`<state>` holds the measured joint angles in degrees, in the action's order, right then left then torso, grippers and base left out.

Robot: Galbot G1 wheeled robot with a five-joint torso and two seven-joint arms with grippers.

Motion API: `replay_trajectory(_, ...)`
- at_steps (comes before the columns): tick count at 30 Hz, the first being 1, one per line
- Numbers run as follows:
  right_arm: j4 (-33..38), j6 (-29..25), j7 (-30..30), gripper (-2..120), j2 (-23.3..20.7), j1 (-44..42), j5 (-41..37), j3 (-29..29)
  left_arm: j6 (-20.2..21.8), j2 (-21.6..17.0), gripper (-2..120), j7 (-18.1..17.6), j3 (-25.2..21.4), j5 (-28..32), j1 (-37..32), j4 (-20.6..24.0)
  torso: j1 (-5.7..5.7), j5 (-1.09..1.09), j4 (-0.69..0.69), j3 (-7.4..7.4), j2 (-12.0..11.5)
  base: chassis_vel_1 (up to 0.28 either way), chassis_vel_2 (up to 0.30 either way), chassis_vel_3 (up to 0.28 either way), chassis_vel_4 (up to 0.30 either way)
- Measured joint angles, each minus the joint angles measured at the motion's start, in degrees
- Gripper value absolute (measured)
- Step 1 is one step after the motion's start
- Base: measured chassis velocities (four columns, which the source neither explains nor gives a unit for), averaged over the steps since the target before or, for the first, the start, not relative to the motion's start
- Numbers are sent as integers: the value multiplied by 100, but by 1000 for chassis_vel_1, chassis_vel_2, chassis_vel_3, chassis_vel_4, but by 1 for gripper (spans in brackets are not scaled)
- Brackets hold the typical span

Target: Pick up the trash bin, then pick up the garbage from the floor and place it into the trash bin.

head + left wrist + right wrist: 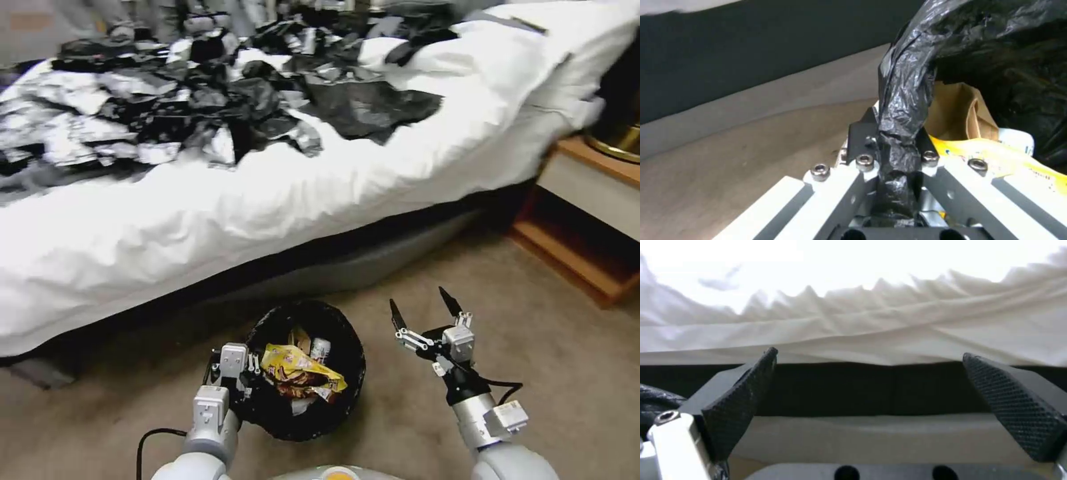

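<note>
Bed [267, 200] spans the far side. Trash bin [307, 373] near centre, above carpet, garbage [300, 370] inside. Left gripper [896, 146] clamped tight on the bin's bagged rim. Right gripper [427, 310] just right of bin, jaws wide, empty. Judgement: keep bin level; bag may slip.

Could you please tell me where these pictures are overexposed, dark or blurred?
Head view: the bed sheet glares white, the crumpled plastic on it looks smeared, and the gap under the bed is in deep shadow. Right wrist view: the sheet's top burns out behind the open right gripper. Left wrist view: the trash bin liner shows glossy highlights.
</note>
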<state>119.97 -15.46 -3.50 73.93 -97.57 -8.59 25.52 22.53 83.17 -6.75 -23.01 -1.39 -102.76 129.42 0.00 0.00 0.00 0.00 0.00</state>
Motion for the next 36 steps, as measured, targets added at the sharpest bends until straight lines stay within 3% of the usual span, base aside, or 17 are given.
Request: replay_trajectory(36, 106, 75, -26, 100, 12, -47, 107, -99, 76, 3, 1, 2, 23, 18, -118, 139, 1, 0, -1, 0, 0, 128, 124, 120, 128)
